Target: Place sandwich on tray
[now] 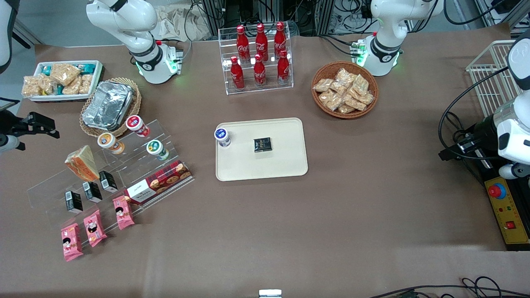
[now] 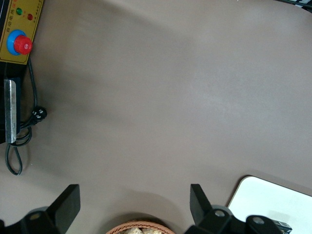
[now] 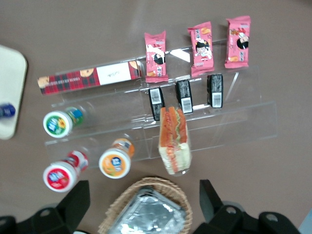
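Hovering above the clear acrylic stand, the pincer is spread wide and empty — the approach step, I judge. The sandwich rests on that stand, well apart from the tray. Next: descend and close on it. Bottles read Coca-Cola.

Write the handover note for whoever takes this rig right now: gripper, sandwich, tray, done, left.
Gripper: open, empty, high above the clear stepped shelf at the working arm's end of the table.
Sandwich: untouched on the shelf, beside the cups.
Tray: mid-table, holding a blue-lidded cup and a small black packet.
Done: nothing for the sandwich yet.
Left: descend, grasp sandwich, carry it to a bare part of the tray.
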Controlling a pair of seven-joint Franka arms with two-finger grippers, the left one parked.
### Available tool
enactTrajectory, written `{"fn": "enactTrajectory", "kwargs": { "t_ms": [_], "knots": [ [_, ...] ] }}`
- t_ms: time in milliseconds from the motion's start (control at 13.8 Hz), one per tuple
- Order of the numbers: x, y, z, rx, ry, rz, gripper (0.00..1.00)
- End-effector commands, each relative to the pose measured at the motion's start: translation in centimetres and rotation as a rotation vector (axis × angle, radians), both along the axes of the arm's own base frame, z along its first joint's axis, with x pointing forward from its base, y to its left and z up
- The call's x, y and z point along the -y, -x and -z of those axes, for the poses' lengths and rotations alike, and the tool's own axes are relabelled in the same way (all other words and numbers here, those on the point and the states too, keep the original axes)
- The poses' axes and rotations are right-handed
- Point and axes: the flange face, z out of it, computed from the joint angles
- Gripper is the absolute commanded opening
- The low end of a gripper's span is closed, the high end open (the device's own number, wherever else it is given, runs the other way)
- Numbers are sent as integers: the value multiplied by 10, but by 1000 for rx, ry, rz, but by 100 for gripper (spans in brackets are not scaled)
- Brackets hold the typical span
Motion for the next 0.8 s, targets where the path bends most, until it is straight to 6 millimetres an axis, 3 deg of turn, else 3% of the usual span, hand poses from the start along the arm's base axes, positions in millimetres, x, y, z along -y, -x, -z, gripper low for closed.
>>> {"fn": "enactTrajectory", "kwargs": {
  "t_ms": [0,145,363,726],
  "knots": [
    [15,-3,15,22,5,-124,100],
    [36,-4,29,61,12,-235,100],
    [53,-3,67,79,3,-339,100],
    [62,2,121,98,-139,-398,100]
  ]
}}
